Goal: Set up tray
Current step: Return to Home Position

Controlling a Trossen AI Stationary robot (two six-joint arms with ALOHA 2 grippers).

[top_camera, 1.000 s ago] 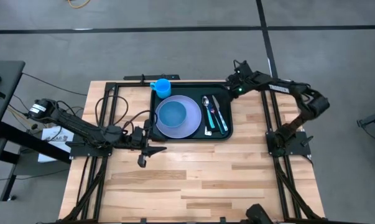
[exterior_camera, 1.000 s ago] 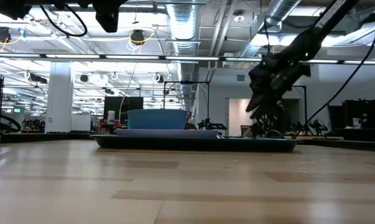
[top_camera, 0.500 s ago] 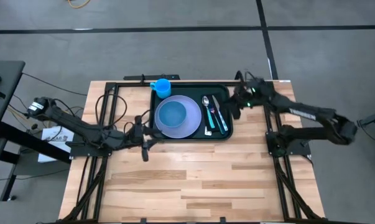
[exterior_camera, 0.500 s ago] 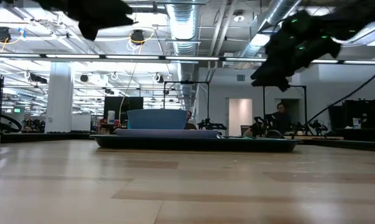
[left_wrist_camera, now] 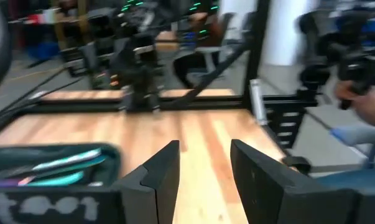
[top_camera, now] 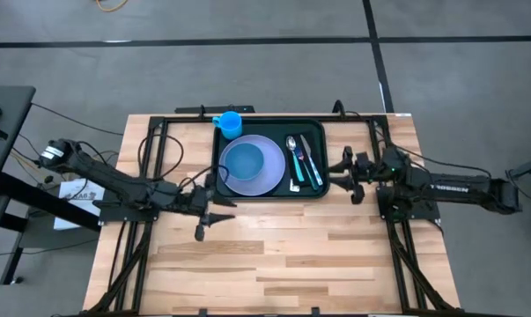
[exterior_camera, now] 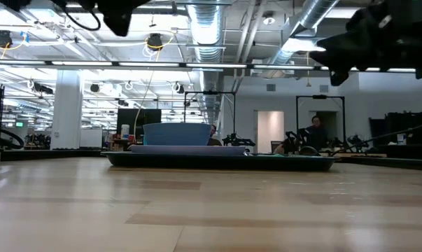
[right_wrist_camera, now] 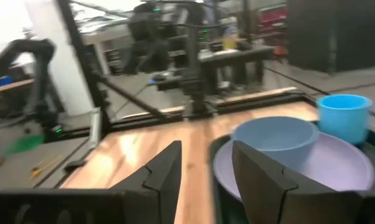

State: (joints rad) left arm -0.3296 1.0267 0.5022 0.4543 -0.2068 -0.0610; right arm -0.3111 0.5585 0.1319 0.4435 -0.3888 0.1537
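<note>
**Tray laid, both hands off it**

The large dark green rectangular plastic tray [top_camera: 272, 197] lies at the far middle of the light wooden desk [top_camera: 274, 255]; on it the high view shows a round lavender plate [top_camera: 274, 178] carrying a blue bowl [top_camera: 244, 162], a small blue cup [top_camera: 229, 122] at the tray's far left corner, and blue cutlery [top_camera: 305, 160] side by side on a black napkin [top_camera: 322, 180] at its right end.

The left hand [top_camera: 219, 210] hangs near the tray's near left corner; the right hand [top_camera: 348, 173] sits just beside the tray's right rim, apart from it.

Only the wrist views give the fingers: the left hand [left_wrist_camera: 203, 168] is parted with nothing between, looking across bare wood past the cutlery end of the tray [left_wrist_camera: 115, 163]; the right hand [right_wrist_camera: 206, 168] is likewise parted and empty, facing the bowl [right_wrist_camera: 274, 138], plate [right_wrist_camera: 342, 168] and cup [right_wrist_camera: 344, 116].

Only the low view shows height; both arms ride well above the desk [exterior_camera: 211, 210], the tray [exterior_camera: 217, 162] flat on it; a person [exterior_camera: 315, 133] stands in the room behind.
</note>
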